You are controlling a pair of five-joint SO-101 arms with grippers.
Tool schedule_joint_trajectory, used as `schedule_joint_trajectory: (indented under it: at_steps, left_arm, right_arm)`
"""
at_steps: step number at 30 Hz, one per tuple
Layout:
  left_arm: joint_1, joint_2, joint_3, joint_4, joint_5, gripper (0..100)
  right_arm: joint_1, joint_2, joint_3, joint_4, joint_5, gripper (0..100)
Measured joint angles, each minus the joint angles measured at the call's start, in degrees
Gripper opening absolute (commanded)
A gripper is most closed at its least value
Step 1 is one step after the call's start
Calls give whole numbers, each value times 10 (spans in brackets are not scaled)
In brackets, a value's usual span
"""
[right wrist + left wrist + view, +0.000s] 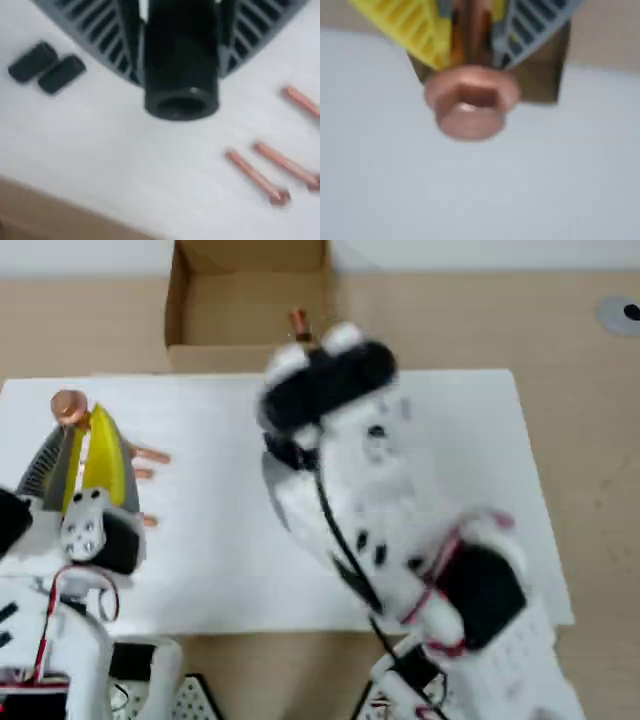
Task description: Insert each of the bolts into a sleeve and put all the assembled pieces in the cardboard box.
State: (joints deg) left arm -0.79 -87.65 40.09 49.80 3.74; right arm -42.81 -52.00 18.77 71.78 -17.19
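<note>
The left tool (470, 59) is pinched on a copper-coloured metal bolt (470, 110). Its yellow ribbed finger (405, 30) and grey ribbed finger (540, 25) press on the shank from either side, and the flanged hexagonal head sticks out past the fingertips. In the high view this tool sits over the left end of a white rectangular sheet (250, 550), with the bolt's head toward the sheet's far edge. The right tool (180, 75) is clamped on a black cylindrical sleeve (181, 97), which is gripped between two dark grey ribbed fingers (95, 25) with its open mouth jutting beyond them, above the sheet. Two loose black sleeves (32, 61) (62, 73) lie on the sheet just beside each other, near its middle. Three loose copper bolts (255, 175) (285, 162) (301, 101) lie on the sheet away from them; in the high view these bolts rest just beside the left tool, between the two arms. The white and black right arm (380, 500) stretches across the middle of the sheet toward an open brown cardboard box (180, 310). The box stands on the light wooden bench (590, 460) against the sheet's far edge. A small copper piece (298, 324) shows at the box's front wall just past the arm's wrist, and I cannot tell what it belongs to.
</note>
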Motion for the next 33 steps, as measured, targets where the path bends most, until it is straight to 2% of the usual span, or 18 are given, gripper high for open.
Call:
schedule_joint_trajectory:
  at_steps: [7, 11, 15, 19, 23, 33]
  left_arm:
    - [0, -6, 8, 0, 156, 6]
    - [3, -4, 9, 0, 178, 6]
    - [60, -6, 7, 12, 178, 6]
    - [143, -4, -16, 69, 178, 6]
    - [205, -7, -39, 103, 128, 5]
    - [221, -7, -40, 122, 49, 6]
  right_arm:
    - [1, -198, 287, -216, 0, 10]
    - [-15, -278, 458, -360, 10, 10]
    - [-54, -326, 580, -462, 44, 10]
    - [-91, -348, 623, -487, 54, 10]
    - [-98, -353, 626, -490, 55, 10]
    - [-99, -356, 626, -490, 55, 9]
